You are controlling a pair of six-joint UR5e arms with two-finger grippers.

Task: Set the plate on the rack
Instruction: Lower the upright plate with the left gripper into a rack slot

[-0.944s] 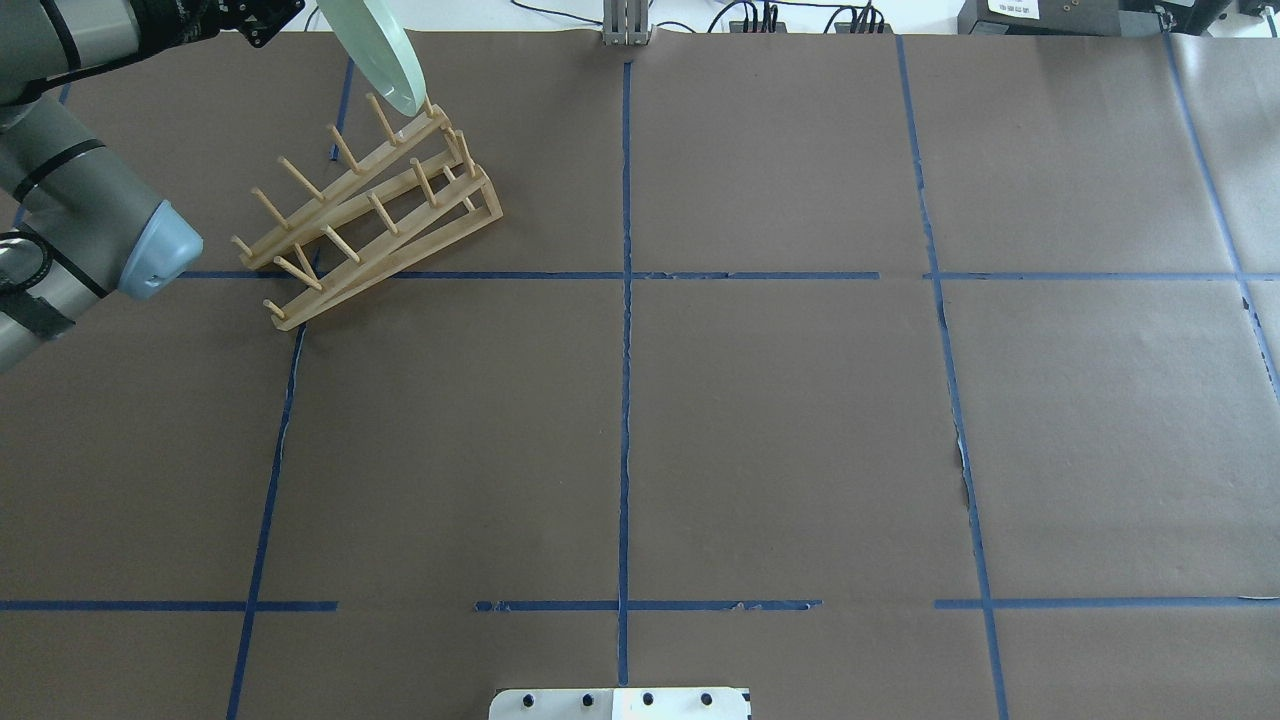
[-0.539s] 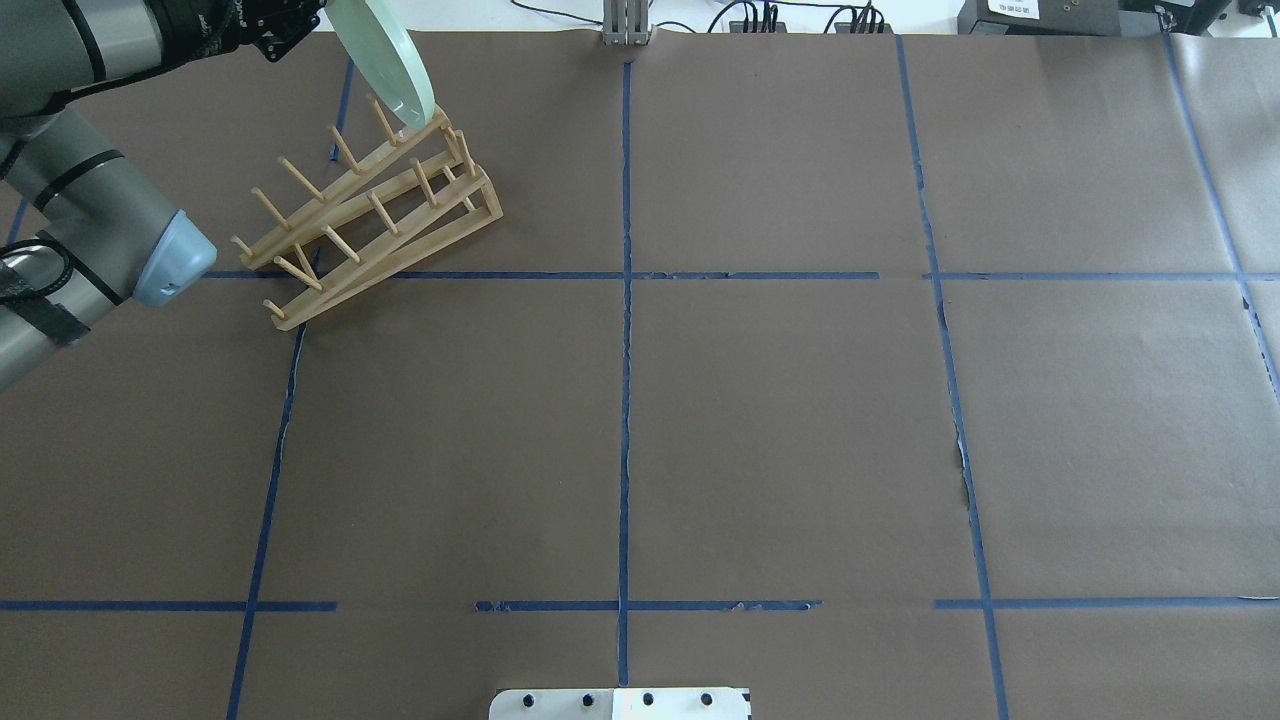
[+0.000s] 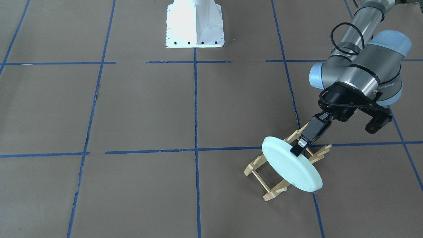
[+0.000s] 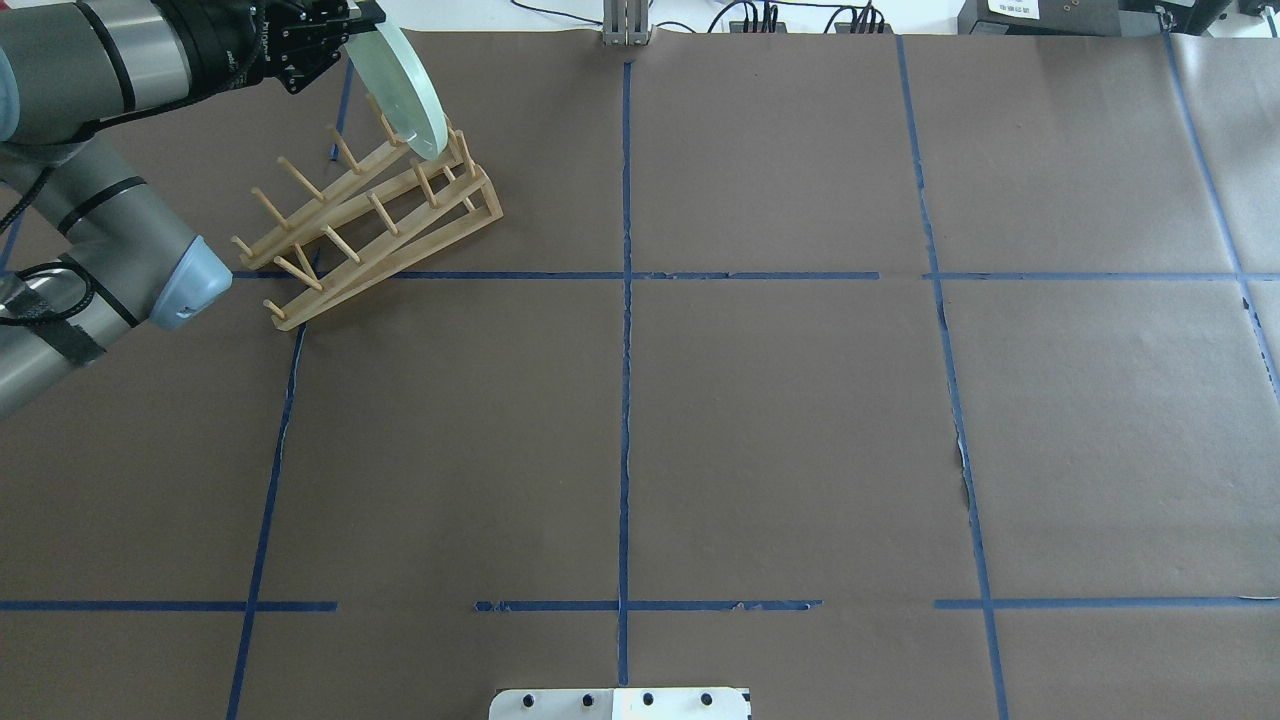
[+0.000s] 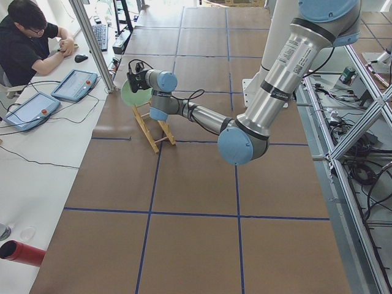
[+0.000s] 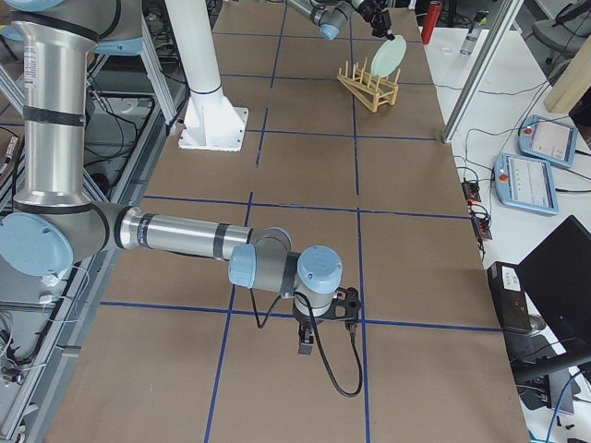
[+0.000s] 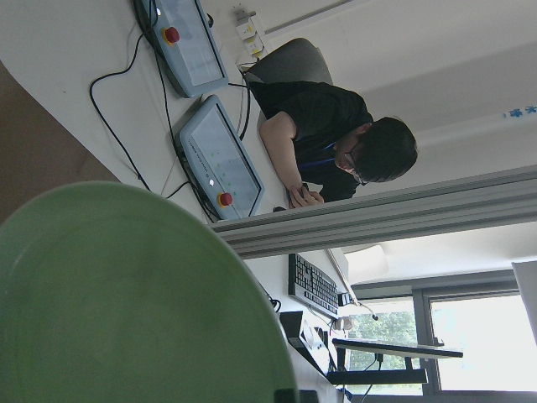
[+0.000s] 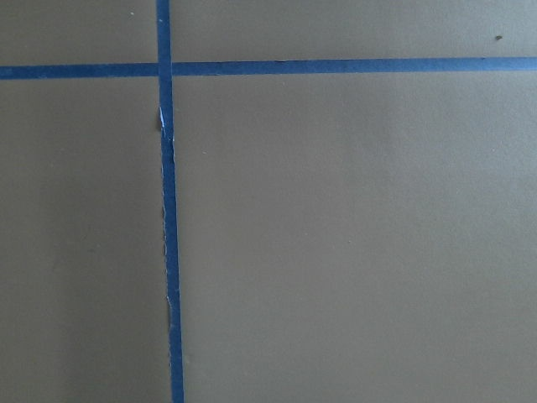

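Plate [image 3: 292, 163], front-facing: sits at 4 o'clock in frame, tilted over the rack [image 3: 269, 195]. The left gripper [image 3: 296, 150] is pinched on its rim at the plate's 12 o'clock.

Overhead: plate edge-on at 11 o'clock, lower edge by the rack's far-end pegs, contact unclear.

Right side view: right gripper [image 6: 305, 343] is low over the table; can't tell if it's wide or closed.

You've got a matte, rigid plate held at one rim point. Expect it to slip or pivot, so lower it gently.
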